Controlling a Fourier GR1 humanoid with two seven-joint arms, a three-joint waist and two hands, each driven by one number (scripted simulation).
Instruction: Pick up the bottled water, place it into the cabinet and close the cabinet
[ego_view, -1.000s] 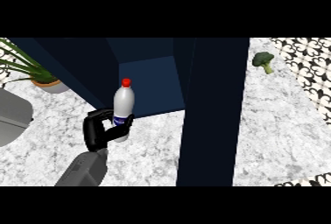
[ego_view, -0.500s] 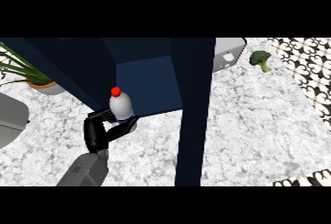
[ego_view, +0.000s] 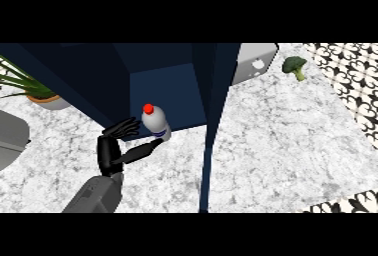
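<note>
The bottled water (ego_view: 156, 123), white with a red cap, stands upright at the front edge of the open dark blue cabinet's (ego_view: 166, 87) floor. My left hand (ego_view: 117, 146) is beside it on the left. Its fingers are open, clear of the bottle's side, and the thumb reaches under its base. The cabinet's open door (ego_view: 210, 130) shows edge-on just right of the bottle and runs toward the view's lower edge. My right hand is out of sight.
A potted plant (ego_view: 35, 92) stands at the left beside the cabinet, with a grey appliance (ego_view: 11, 137) below it. A grey boxy object (ego_view: 255, 62) and a broccoli (ego_view: 294, 65) lie at the upper right on the marble counter (ego_view: 280, 140).
My left hand has stayed nearly in place and opened, and the bottle has shifted to the right. The cabinet and door now fill less of the view.
</note>
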